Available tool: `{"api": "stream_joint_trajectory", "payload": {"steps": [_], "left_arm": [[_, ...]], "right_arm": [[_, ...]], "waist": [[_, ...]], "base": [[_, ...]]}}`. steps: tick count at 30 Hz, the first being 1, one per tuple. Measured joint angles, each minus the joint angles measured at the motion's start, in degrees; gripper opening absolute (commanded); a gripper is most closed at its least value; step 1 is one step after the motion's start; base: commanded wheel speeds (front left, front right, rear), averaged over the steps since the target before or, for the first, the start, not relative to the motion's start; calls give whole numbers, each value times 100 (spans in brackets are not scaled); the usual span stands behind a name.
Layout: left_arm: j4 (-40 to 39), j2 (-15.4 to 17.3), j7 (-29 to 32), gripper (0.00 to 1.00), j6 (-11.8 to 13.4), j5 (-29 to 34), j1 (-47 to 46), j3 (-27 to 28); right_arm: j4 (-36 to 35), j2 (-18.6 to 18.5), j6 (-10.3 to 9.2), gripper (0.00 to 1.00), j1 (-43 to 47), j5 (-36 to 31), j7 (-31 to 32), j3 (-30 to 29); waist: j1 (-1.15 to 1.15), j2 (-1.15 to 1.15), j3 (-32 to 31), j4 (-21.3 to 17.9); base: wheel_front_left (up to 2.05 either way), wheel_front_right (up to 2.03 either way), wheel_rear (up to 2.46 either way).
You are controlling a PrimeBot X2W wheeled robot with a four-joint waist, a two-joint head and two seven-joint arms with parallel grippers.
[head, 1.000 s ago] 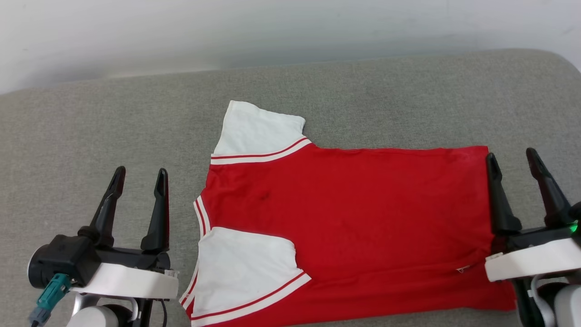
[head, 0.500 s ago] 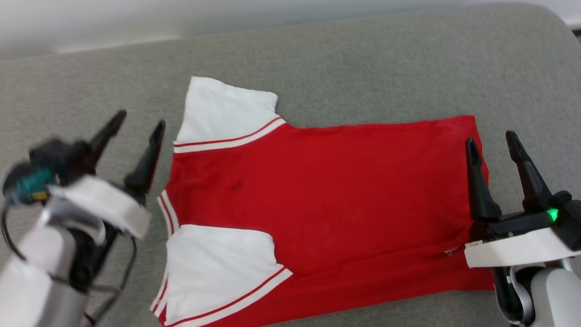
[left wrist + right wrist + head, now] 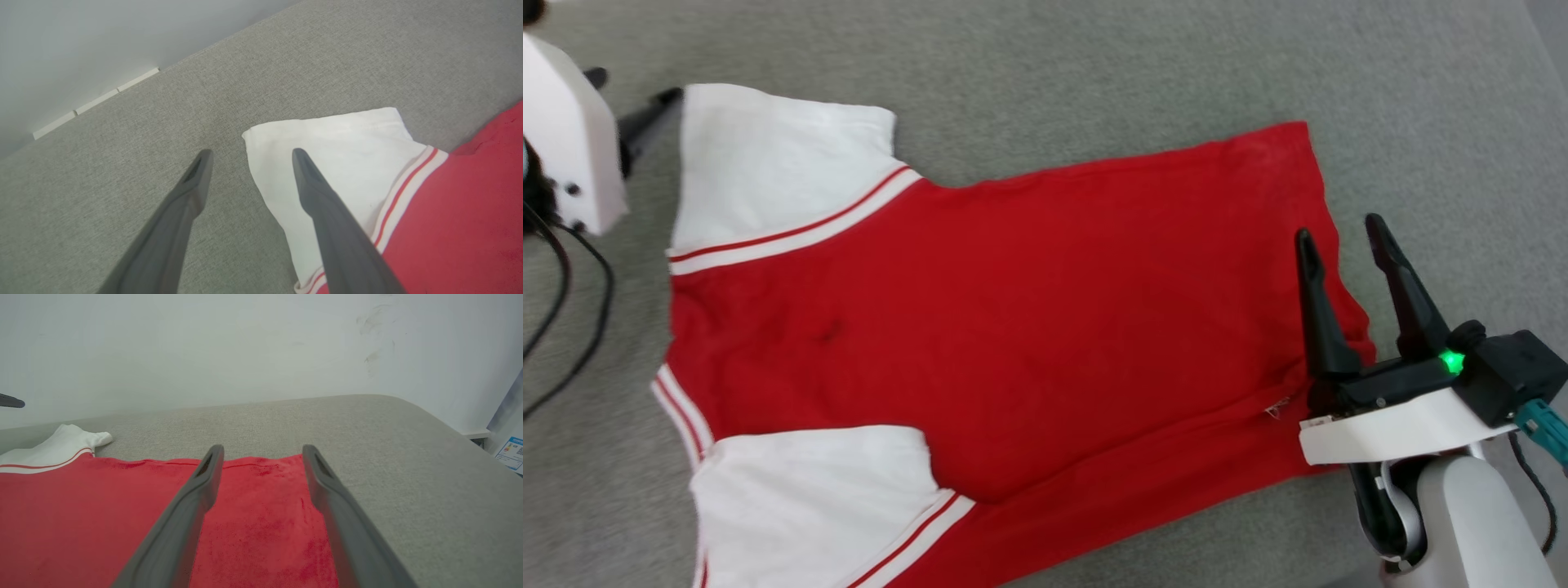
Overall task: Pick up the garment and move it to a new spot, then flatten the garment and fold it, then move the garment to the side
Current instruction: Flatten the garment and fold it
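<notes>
The garment point(image 3: 1029, 294) lies spread flat on the grey surface, plain red face up, with its white sleeves at the left of the head view. My right gripper point(image 3: 1338, 229) is open and hovers over the hem edge at the right; the right wrist view shows its fingers point(image 3: 262, 449) astride that red edge point(image 3: 102, 506). My left gripper point(image 3: 252, 152) is open at the far sleeve's outer corner point(image 3: 339, 151), with one finger over the white cloth and the other over bare grey fabric. In the head view one of its fingertips point(image 3: 662, 102) pokes out past the white wrist housing.
The grey upholstered surface point(image 3: 1094, 65) runs back to a white wall point(image 3: 204, 347) and curves down at its right edge point(image 3: 449, 433). Black cables point(image 3: 572, 269) hang from the left arm. A printed label point(image 3: 510, 453) is off the surface at the far right.
The head camera has tipped down and closer, so the whole picture has shifted. My left arm has reached forward from beside the collar to the far sleeve's corner. The right gripper stays at the hem.
</notes>
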Motion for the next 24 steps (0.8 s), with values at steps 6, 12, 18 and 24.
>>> {"api": "stream_joint_trajectory", "payload": {"steps": [6,12,18,24], "left_arm": [[419,208,1035,100,75,-130,-498,-120],[566,368,1411,100,160,38,-723,-265],[624,460,1572,100,129,-3,-762,-381],[558,352,1413,0,111,-162,-702,-394]], "right_arm": [[26,76,0,100,-108,102,-11,132],[22,105,0,100,-125,151,-11,168],[120,118,0,100,-151,205,-11,107],[185,118,0,100,-172,197,-11,70]], "waist": [[0,0,343,-371],[0,0,602,-597],[-1,0,718,-671],[-1,0,698,-618]], "base": [[0,0,0],[0,0,0],[0,0,0],[0,0,0]]}}
